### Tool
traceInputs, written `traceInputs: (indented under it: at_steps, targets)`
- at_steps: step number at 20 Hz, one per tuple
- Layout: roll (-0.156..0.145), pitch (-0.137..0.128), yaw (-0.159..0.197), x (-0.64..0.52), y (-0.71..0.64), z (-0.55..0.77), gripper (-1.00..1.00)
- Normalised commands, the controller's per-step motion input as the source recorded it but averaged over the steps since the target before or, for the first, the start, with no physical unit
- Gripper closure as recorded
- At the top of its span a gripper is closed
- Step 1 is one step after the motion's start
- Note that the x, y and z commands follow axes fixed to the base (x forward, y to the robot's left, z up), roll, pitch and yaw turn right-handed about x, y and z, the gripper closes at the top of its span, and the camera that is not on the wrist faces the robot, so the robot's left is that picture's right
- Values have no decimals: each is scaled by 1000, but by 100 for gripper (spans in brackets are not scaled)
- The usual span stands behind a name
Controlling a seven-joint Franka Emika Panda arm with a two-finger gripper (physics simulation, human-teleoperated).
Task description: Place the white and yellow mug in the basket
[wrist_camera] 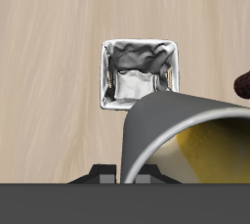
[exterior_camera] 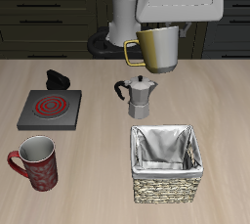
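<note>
1. Nearest the tabletop's (exterior_camera: 98, 184) front edge stand two things well apart: the red patterned mug (exterior_camera: 36, 163), upright with a white inside and its handle turned toward the edge of the exterior view, and the basket (exterior_camera: 168, 163), a square wicker one lined with crumpled grey-white cloth.
2. Farther back, a flat grey stove plate (exterior_camera: 49, 109) with a red spiral burner lies behind the red mug.
3. Behind the basket, near it but not touching, stands the metal moka pot (exterior_camera: 140, 96), upright with a black knob on its lid.
4. At the stove plate's back corner sits a small dark lump (exterior_camera: 57, 77); what it is cannot be told.
5. Above the moka pot, clear of the tabletop, hangs the white and yellow mug (exterior_camera: 158, 50), roughly upright, its loop handle pointing sideways toward the stove side.
6. Over the mug's rim, the hand (exterior_camera: 168, 24) is clamped on the mug.
7. Seen from the wrist, the mug's grey rim and yellow wall (wrist_camera: 181, 135) fill the foreground, and the basket (wrist_camera: 139, 73) lies beyond it on the wood, open side up, with nothing but cloth showing inside.
8. Dark cabinets (exterior_camera: 49, 18) line the back.
</note>
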Motion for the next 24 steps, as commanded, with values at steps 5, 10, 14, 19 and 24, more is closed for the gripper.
traceInputs:
  at_steps: [5, 10, 14, 19, 24]
  targets:
    - [-12, -25, -8, 210, -68, 180, 100]
    - [-28, -22, 7, 237, -107, 22, 100]
    - [9, 7, -37, 309, -119, -22, 100]
    - [-33, 39, -28, 280, -93, -216, 100]
    - [-3, 50, 13, 264, 36, -401, 100]
